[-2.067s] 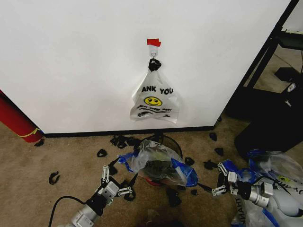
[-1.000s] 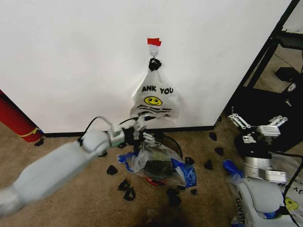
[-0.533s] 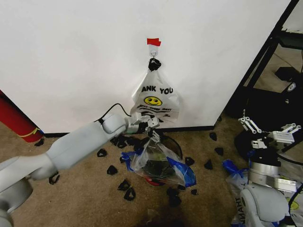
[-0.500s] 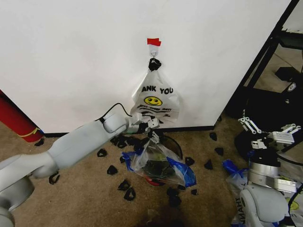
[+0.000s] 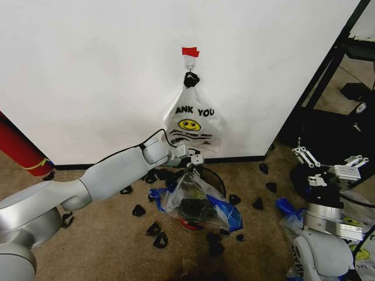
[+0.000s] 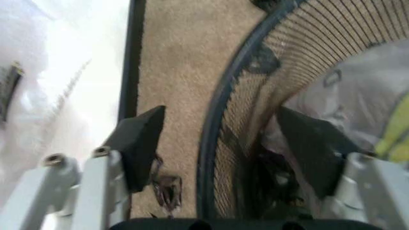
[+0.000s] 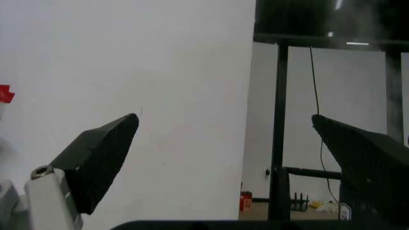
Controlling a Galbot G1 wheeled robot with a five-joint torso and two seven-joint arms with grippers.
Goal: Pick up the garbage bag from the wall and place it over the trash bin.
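The left gripper (image 5: pixel 195 159) hung with its jaws partly open and nothing gripped between them, low by the wall (image 5: pixel 88 70), just over the back rim of the trash bin (image 6: pixel 221 139). Just above it the garbage bag (image 5: pixel 192 124) hung from its hook (image 5: pixel 188 68), untouched. The bin already wore another bag (image 5: pixel 196 202). The right gripper (image 5: pixel 328 170), spread wide, waited well off to the side.

The thin translucent white plastic garbage bag (image 5: pixel 191 124) hangs crinkled and faintly glossy on the smooth matt white painted wall (image 5: pixel 88 76). The round black trash bin (image 6: pixel 255 96) has fine metal mesh walls, and the tan carpet floor (image 5: pixel 105 234) looks rough and matt.
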